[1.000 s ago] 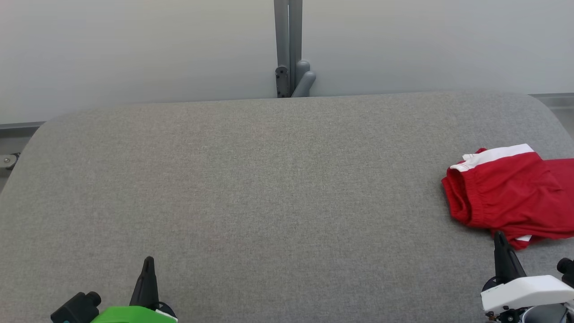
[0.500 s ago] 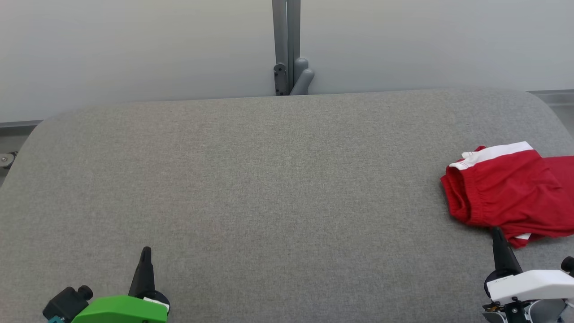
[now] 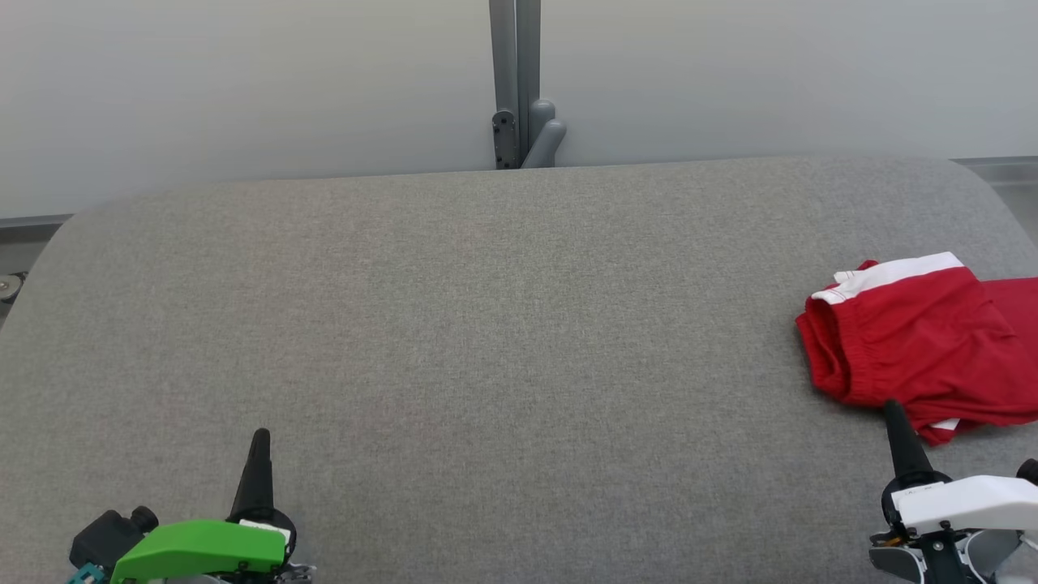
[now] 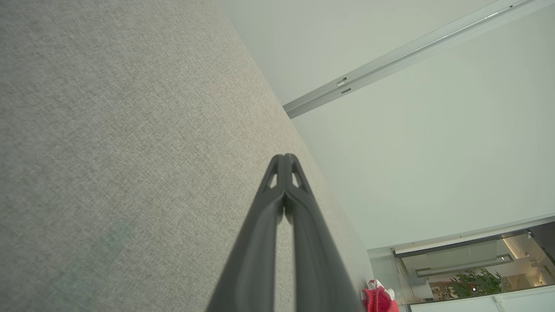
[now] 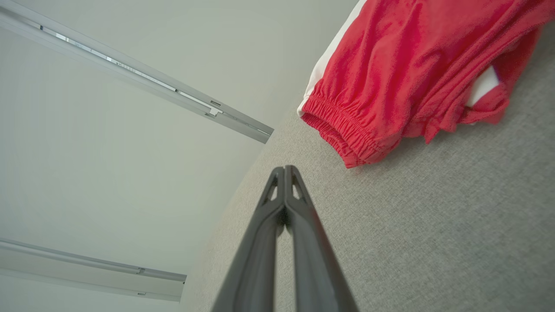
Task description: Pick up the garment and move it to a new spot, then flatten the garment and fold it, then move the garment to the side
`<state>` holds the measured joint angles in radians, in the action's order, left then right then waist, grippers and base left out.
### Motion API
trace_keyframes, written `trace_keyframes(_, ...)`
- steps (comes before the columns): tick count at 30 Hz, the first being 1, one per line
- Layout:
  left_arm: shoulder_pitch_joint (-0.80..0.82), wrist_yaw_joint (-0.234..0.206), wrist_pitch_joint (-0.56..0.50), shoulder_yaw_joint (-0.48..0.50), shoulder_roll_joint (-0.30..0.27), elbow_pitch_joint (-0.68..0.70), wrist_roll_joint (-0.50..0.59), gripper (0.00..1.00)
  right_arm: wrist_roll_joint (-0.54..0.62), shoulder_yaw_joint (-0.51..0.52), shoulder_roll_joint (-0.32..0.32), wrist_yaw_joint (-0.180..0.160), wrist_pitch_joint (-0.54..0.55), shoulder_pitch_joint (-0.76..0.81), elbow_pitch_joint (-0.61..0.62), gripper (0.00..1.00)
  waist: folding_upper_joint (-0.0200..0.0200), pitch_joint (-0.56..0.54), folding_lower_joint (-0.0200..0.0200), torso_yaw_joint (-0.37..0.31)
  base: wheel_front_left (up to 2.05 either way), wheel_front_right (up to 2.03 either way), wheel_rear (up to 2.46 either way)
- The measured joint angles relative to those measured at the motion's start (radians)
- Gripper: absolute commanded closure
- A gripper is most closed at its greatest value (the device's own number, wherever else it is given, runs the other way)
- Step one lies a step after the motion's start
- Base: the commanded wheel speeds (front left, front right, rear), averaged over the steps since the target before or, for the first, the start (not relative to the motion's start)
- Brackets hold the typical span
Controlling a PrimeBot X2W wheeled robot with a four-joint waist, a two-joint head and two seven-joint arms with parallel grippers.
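Note:
The garment (image 3: pixel 916 341) is a pair of red shorts with a white stripe, lying bunched at the right edge of the grey table (image 3: pixel 486 324). In the right wrist view the garment (image 5: pixel 412 73) shows its elastic waistband just beyond the fingertips. My right gripper (image 3: pixel 892 410) is shut and empty, its tip right at the garment's near edge; whether it touches is unclear. My left gripper (image 3: pixel 260 438) is shut and empty near the front left. In the left wrist view a bit of the garment (image 4: pixel 379 300) shows far off.
A grey post with a bracket (image 3: pixel 519 122) stands behind the table's far edge against a pale wall. The table's rounded corners lie at far left and far right. A metal rail (image 5: pixel 138 78) runs along the wall.
The head camera has tilted, shifting the whole picture. Both grippers reach slightly farther up the table. The garment lies as before.

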<state>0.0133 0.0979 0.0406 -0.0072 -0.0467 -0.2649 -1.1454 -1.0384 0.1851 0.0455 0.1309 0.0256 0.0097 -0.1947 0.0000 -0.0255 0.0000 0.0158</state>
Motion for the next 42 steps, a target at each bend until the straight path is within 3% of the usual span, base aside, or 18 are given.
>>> trace_keyframes(42, 0.071, 0.025, -0.081, 0.027, 0.0, 0.011, -0.365, 1.0, -0.44, 0.007, 0.002, 0.0, 0.107, -0.058, -0.01, 1.0, 0.0, 0.021, 0.0, -0.012, 0.0, 0.0, 0.0)
